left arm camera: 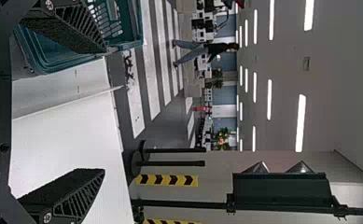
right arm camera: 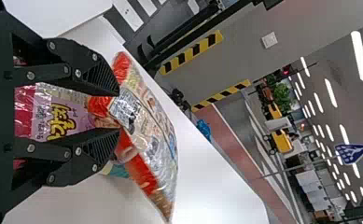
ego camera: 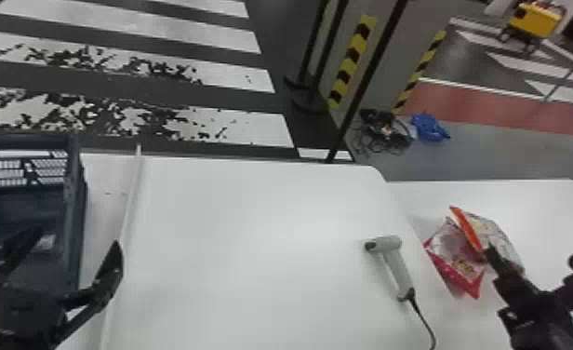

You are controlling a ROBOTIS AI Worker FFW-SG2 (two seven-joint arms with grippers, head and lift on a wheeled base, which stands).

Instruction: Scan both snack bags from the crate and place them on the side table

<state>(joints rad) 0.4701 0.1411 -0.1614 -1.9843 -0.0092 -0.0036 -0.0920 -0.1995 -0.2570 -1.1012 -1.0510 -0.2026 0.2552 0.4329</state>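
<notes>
On the side table [ego camera: 550, 205] lie two snack bags: a pink-red bag [ego camera: 457, 265], and an orange-edged clear one [ego camera: 497, 232] overlapping it. My right gripper [ego camera: 492, 260] is low over them. In the right wrist view the right gripper [right arm camera: 117, 112] has its fingers apart, the pink bag [right arm camera: 62, 112] between them and the orange-edged bag [right arm camera: 146, 126] at and past the tips. At the far left my left gripper [ego camera: 76, 237] is by the crate [ego camera: 74, 186]; in its wrist view the left gripper [left arm camera: 103, 111] is wide open, holding nothing.
A grey handheld scanner [ego camera: 397, 265] lies on the main white table [ego camera: 253, 223], near its right side, its cable trailing to the front. A raised white strip [ego camera: 132, 200] runs between crate and main tabletop. Black posts [ego camera: 364, 88] stand behind the tables.
</notes>
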